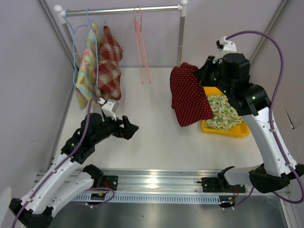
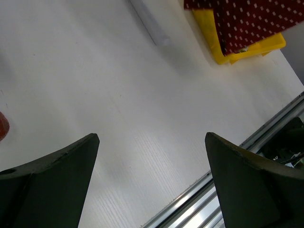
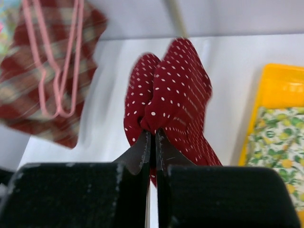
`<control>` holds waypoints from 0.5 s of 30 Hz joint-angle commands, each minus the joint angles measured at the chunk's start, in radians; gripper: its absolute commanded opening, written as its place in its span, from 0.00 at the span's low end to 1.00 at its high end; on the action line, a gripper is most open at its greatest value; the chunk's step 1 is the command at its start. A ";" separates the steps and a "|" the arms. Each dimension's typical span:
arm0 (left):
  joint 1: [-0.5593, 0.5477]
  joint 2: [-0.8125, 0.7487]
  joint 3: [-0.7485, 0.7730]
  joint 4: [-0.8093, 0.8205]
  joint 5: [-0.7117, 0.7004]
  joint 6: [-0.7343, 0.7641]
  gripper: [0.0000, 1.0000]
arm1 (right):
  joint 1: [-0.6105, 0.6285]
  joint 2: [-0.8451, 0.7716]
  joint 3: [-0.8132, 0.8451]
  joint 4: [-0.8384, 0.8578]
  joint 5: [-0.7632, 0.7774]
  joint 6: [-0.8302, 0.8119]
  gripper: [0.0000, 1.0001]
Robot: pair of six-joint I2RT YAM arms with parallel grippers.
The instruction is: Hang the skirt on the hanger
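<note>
My right gripper (image 1: 198,72) is shut on the top edge of a dark red skirt with white dots (image 1: 189,95) and holds it in the air beside the yellow tray; in the right wrist view the cloth (image 3: 171,95) bunches at the gripper (image 3: 152,132). An empty pink hanger (image 1: 141,45) hangs from the metal rail (image 1: 123,9); it also shows in the right wrist view (image 3: 54,57). My left gripper (image 1: 132,128) is open and empty well above the white table, left of centre (image 2: 152,142).
A yellow tray (image 1: 237,131) at the right holds a green floral cloth (image 1: 222,113). Two blue hangers with a plaid skirt (image 1: 108,61) and a floral garment (image 1: 86,71) hang at the rail's left end. An aluminium rail (image 1: 156,183) runs along the near edge.
</note>
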 commanded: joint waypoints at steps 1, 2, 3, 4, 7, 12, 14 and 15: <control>-0.002 -0.012 0.001 0.038 0.016 -0.007 0.99 | 0.113 -0.004 -0.003 0.016 -0.004 0.023 0.00; -0.002 -0.015 -0.002 0.044 0.016 -0.016 0.99 | 0.137 -0.004 -0.020 0.029 -0.001 0.027 0.00; -0.002 -0.019 -0.002 0.047 0.019 -0.022 0.99 | 0.173 -0.004 -0.038 0.041 -0.010 0.041 0.00; -0.002 -0.019 -0.004 0.053 0.024 -0.028 0.99 | 0.188 -0.006 -0.060 0.050 -0.024 0.047 0.00; 0.000 -0.017 -0.021 0.078 0.054 -0.065 0.99 | 0.236 -0.001 -0.138 0.107 -0.105 0.086 0.00; -0.002 -0.020 -0.053 0.122 0.068 -0.117 0.97 | 0.377 0.051 -0.158 0.153 -0.131 0.121 0.00; -0.002 -0.025 -0.058 0.130 0.065 -0.128 0.97 | 0.421 0.065 -0.164 0.170 -0.120 0.130 0.00; -0.002 -0.028 -0.056 0.130 0.063 -0.128 0.96 | 0.418 0.065 -0.189 0.173 -0.119 0.135 0.00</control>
